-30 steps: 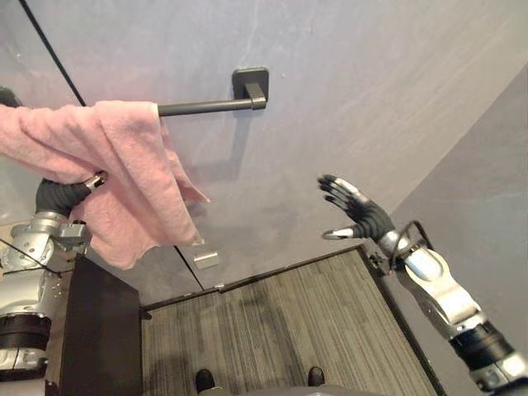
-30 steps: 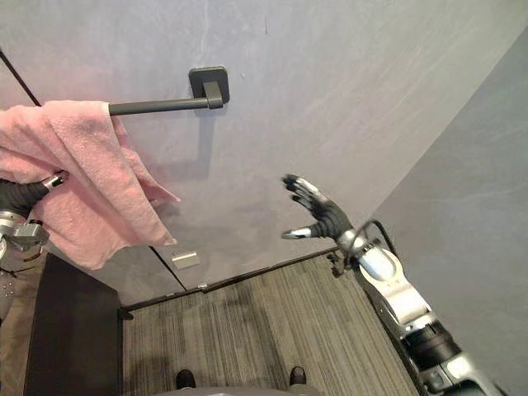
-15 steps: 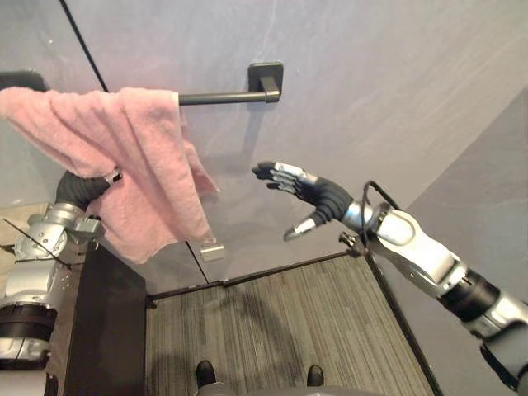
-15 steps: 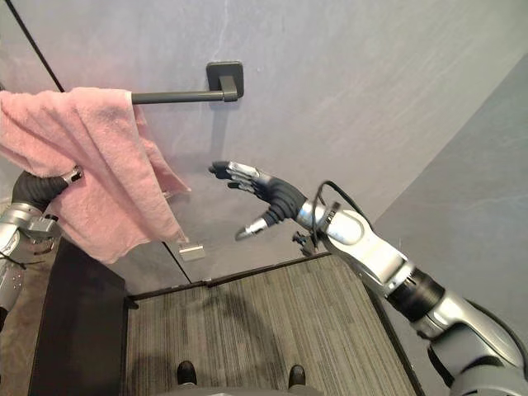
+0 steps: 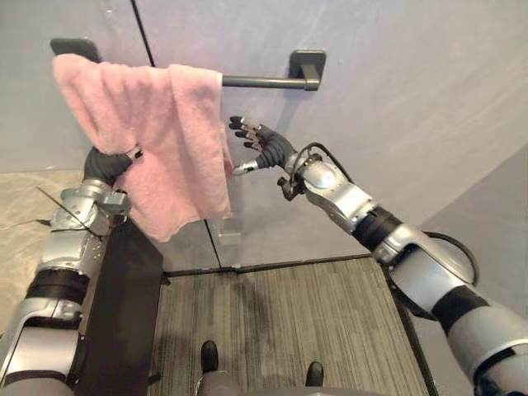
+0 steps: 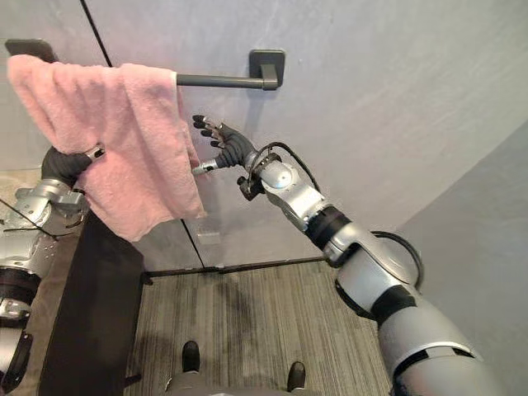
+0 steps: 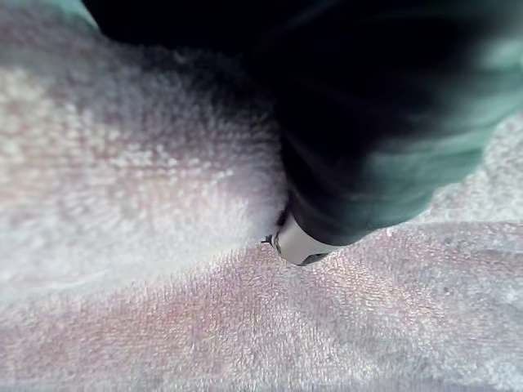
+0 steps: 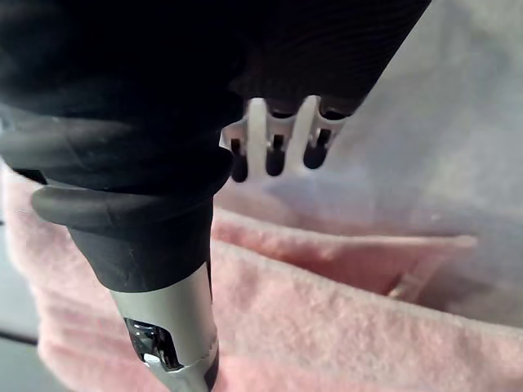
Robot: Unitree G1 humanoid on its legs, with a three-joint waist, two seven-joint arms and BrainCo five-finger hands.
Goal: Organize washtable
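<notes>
Pink towel (image 5: pixel 157 140) draped over rail (image 5: pixel 256 81) but bunched; evening out prob. left. Right robot hand (image 5: pixel 260 150) spread open, empty, at towel's 3 o'clock. Left robot hand (image 5: pixel 111 163) under towel, grip closed on it.

my left hand (image 5: pixel 113 162): fingers behind the pink towel (image 5: pixel 169 140), thumb tip in front, grip closed on it | towel bar (image 5: pixel 262 81): left stretch covered by the towel | my right hand (image 5: pixel 262 148): thumb tip cut off at the right wrist view's edge | small pale fitting (image 6: pixel 209 238) below the towel: too small to name
</notes>
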